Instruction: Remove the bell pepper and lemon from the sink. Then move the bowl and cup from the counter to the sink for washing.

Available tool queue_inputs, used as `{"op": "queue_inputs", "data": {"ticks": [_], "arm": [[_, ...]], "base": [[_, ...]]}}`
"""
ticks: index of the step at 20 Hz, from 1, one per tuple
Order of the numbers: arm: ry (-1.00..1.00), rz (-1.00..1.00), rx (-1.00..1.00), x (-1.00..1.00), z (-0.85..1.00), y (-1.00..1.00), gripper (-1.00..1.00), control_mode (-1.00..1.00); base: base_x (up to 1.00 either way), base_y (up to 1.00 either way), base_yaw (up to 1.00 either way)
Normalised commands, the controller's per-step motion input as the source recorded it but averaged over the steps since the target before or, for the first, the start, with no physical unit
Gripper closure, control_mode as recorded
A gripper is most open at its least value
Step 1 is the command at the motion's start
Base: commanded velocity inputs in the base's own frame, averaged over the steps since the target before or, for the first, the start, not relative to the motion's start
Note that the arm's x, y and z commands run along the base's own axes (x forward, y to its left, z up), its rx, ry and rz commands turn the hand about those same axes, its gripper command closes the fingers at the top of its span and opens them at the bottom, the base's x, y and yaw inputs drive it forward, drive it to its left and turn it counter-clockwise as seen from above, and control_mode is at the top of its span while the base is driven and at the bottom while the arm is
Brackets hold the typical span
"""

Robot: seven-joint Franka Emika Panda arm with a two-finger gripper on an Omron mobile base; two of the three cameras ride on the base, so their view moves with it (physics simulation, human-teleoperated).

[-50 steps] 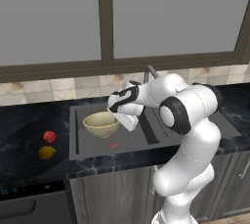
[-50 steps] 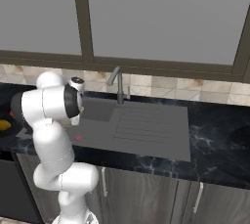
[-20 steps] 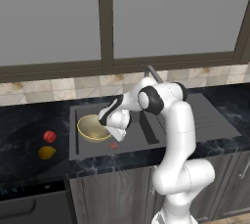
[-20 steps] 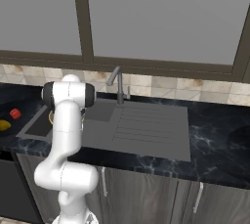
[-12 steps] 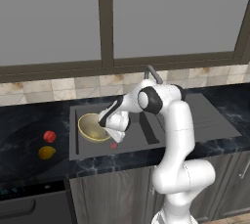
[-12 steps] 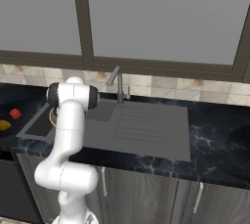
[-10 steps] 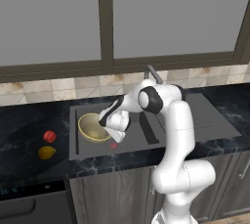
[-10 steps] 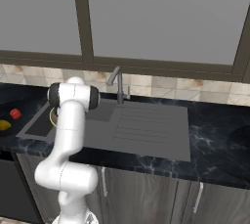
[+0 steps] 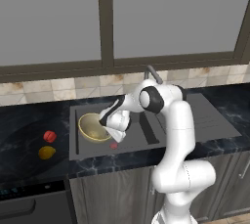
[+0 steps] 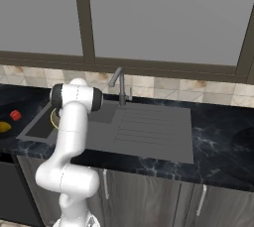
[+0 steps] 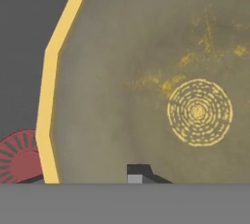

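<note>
The white arm rises from its base in front of the cabinets, climbs to a bent elbow, then turns at a dark shoulder-like joint and reaches out to its left and downward. The forearm slopes down from that joint, and the wrist bends so the hand points down and a little away from me. The claw (image 9: 113, 131) hangs low at the end of the reach. From the hand's own camera, one small dark fingertip (image 11: 139, 171) pokes up at the bottom edge; the other is hard to make out there. Whether its jaws are parted or closed, I cannot tell.
</note>
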Motion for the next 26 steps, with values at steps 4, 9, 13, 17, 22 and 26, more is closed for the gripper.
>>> {"op": "queue_inputs", "data": {"ticks": [4,9,13,17,22,26], "arm": [[0.0,0.0,0.0,0.07,0.14,0.04,1.0,-1.0],[0.0,0.0,0.0,0.04,0.2,0.11,1.0,-1.0],[0.0,0.0,0.0,0.02,0.2,0.06,1.0,-1.0],[0.0,0.0,-0.01,0.03,0.2,0.0,-1.0,-1.0],[0.0,0.0,-0.02,0.04,0.17,0.0,-1.0,-1.0],[0.0,0.0,0.0,0.03,0.2,0.0,-1.0,-1.0]], "base": [[0.0,0.0,0.0],[0.0,0.0,0.0],[0.0,0.0,0.0],[0.0,0.0,0.0],[0.0,0.0,0.0],[0.0,0.0,0.0]]}}
